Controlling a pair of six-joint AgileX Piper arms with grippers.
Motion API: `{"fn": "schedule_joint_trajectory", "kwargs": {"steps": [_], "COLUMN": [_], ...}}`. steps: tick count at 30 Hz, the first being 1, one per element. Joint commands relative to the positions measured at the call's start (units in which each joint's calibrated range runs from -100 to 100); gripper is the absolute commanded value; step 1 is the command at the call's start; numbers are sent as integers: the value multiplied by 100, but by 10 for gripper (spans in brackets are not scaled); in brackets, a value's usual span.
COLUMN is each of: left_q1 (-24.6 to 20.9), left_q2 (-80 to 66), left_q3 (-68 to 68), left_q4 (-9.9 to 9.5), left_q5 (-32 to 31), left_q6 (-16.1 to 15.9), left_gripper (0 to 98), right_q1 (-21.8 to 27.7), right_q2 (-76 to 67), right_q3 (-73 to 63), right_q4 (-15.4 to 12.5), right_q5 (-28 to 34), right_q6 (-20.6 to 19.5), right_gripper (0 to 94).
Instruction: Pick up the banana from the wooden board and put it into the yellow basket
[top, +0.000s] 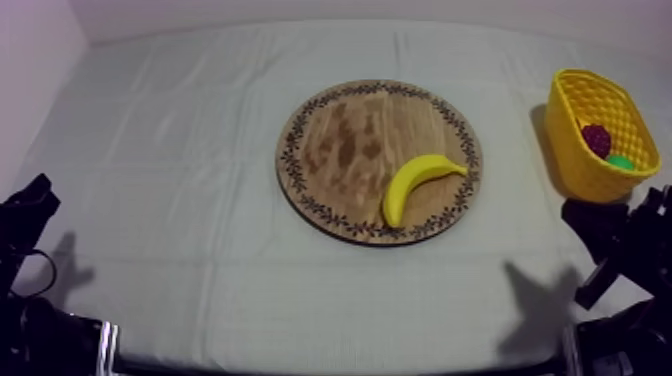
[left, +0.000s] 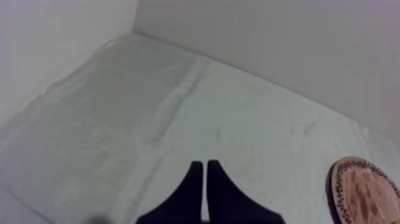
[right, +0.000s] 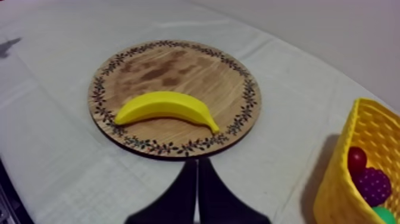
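A yellow banana (top: 415, 181) lies on the right half of the round wooden board (top: 340, 140) in the middle of the table. The yellow basket (top: 578, 155) stands at the far right. My left gripper (top: 35, 200) rests low at the left edge, well away from the board; its fingers lie together as a narrow wedge (left: 204, 173), shut on nothing. My right gripper (top: 600, 225) is raised at the right, just in front of the basket. It is shut too (right: 197, 170), its tips pointing at the board's near rim (right: 178, 146) a little short of the banana (right: 166, 107).
Inside the basket (right: 339, 190) lie a small red fruit (right: 356, 159), a bunch of purple grapes (right: 374, 184) and a green fruit (right: 386, 214). Bare cloth (top: 180, 180) spreads left of the board. A wall rises behind the table's far edge.
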Motion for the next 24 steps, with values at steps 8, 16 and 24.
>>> {"fn": "schedule_joint_trajectory", "kwargs": {"steps": [8, 16, 24], "left_q1": [-2, -2, -2], "left_q2": [2, 2, 2], "left_q3": [3, 3, 3], "left_q4": [-1, -1, -1], "left_q5": [-1, -1, -1], "left_q6": [1, 1, 1], "left_gripper": [1, 1, 1], "right_q1": [-506, -1012, -1198], "right_q2": [1855, 3932, 5819], "right_q3": [-1365, -3793, -5724], "right_q4": [496, 712, 737], "right_q5": [254, 1988, 3301], "right_q6": [-67, 85, 59], "right_gripper": [5, 5, 5]}}
